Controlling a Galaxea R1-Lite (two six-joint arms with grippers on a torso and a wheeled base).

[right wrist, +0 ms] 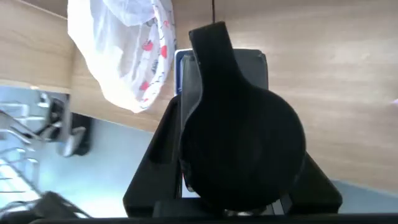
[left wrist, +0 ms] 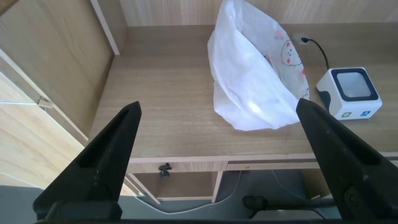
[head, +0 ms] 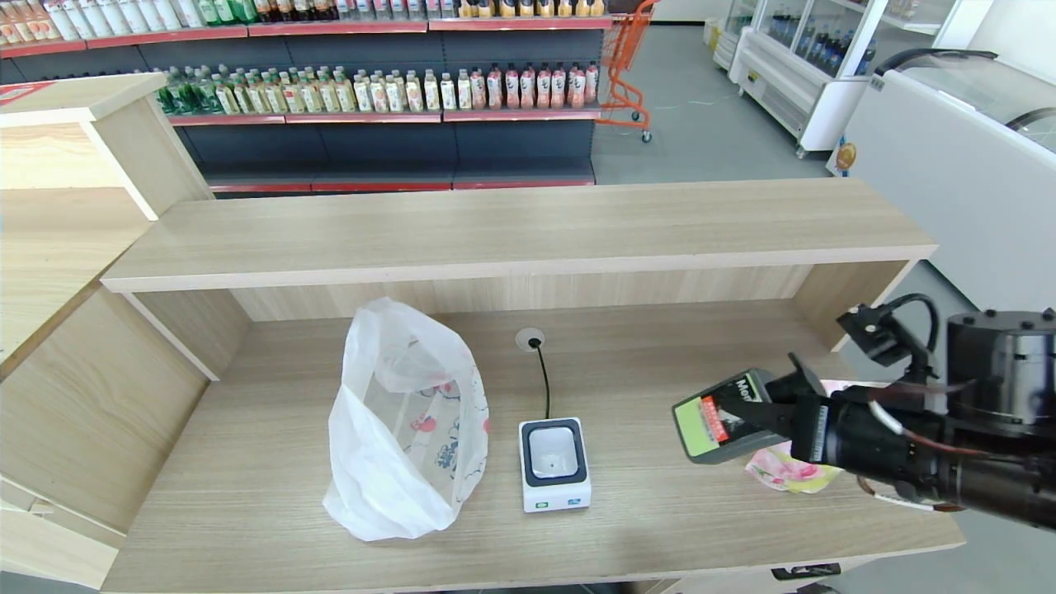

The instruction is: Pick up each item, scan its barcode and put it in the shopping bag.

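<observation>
One box [head: 716, 419]: dark and flat, with a green and red label on its end. The right tool [head: 774, 406] is clamped on it, above the table [head: 660, 528] and right of the one scanner [head: 554, 462]. One pink-flowered packet [head: 784, 473] lies on the table under that arm. One white printed bag [head: 404, 429] stands open left of the scanner. The left tool [left wrist: 219, 109] is spread wide, near the table's front edge.

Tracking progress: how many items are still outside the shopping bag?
2. One dark box is held in the right gripper, above the counter, right of the scanner. One floral packet lies on the counter under that arm, which may hide others.
</observation>
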